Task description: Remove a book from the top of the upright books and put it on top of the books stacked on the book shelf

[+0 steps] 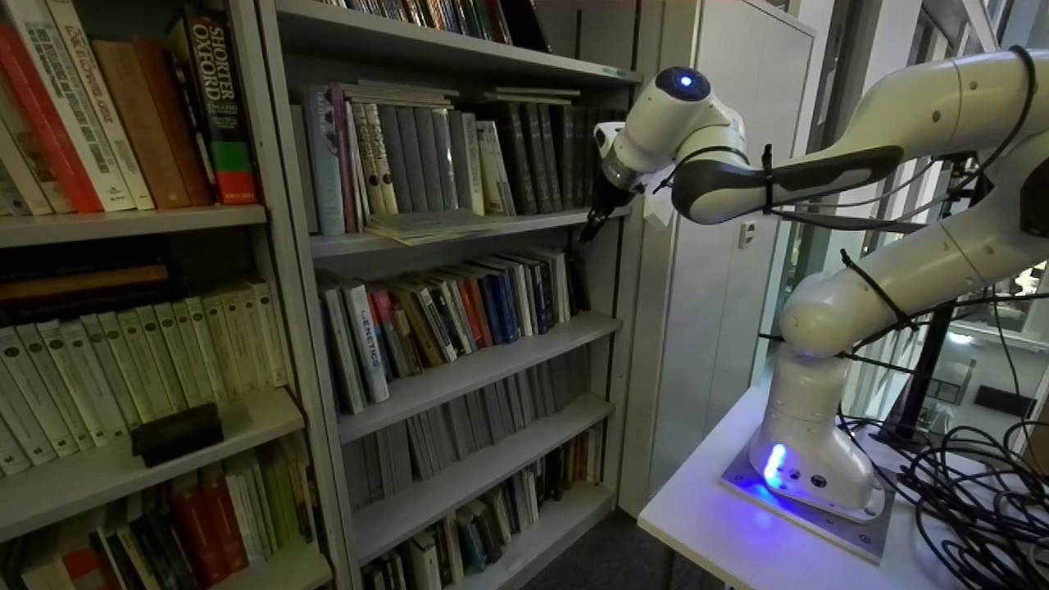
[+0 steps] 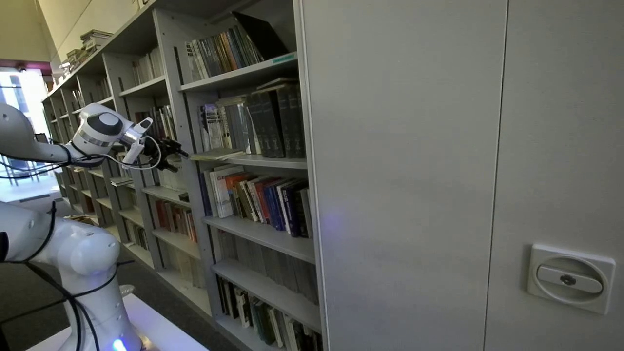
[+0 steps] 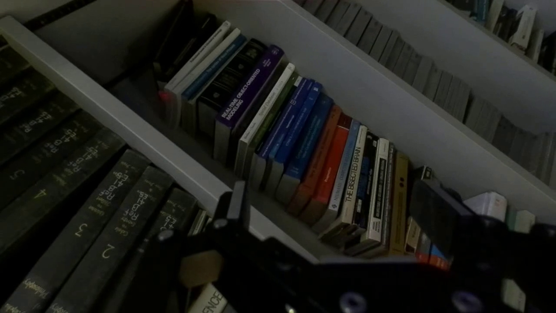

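The book shelf is a grey metal unit whose boards (image 1: 492, 375) (image 2: 258, 235) show in both exterior views. On an upper board stand grey upright books (image 1: 418, 156) and dark volumes (image 1: 533, 156), which also show in the wrist view (image 3: 104, 234). Thin books lie flat on top of the grey ones (image 1: 397, 94) and the dark ones (image 1: 537, 95) (image 2: 277, 83). A low flat stack of thin books (image 1: 434, 225) (image 2: 214, 154) lies at that board's front edge. My gripper (image 1: 592, 228) (image 2: 179, 160) (image 3: 338, 208) is open and empty, in front of the shelf near the board's height.
A row of coloured books (image 1: 467, 303) (image 3: 299, 139) stands on the board below. A neighbouring unit holds cream volumes (image 1: 131, 360). A grey cabinet panel (image 1: 729, 270) (image 2: 399, 146) adjoins the shelf. The arm's base stands on a white table (image 1: 697, 500) with coiled cables (image 1: 967, 500).
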Action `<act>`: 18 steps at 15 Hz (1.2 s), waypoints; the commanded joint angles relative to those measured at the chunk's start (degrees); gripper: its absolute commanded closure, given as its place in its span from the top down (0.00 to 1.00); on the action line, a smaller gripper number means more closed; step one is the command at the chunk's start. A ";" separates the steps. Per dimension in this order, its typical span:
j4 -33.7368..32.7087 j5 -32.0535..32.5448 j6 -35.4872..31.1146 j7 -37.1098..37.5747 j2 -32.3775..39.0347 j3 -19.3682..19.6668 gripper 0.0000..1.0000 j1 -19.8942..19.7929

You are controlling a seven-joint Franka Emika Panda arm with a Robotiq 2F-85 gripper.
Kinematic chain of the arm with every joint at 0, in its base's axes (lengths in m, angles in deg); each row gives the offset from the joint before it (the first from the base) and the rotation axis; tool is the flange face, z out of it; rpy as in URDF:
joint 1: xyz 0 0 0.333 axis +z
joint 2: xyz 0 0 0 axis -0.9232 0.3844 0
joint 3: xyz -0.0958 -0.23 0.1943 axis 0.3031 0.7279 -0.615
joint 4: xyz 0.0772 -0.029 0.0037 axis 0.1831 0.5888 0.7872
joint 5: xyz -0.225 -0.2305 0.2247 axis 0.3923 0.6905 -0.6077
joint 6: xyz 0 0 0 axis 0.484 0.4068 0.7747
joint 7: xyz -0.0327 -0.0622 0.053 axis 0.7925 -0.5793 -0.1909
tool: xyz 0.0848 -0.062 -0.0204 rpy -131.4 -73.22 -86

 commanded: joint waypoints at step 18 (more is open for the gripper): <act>-5.26 8.81 -5.20 -10.70 1.70 -9.29 1.00 6.01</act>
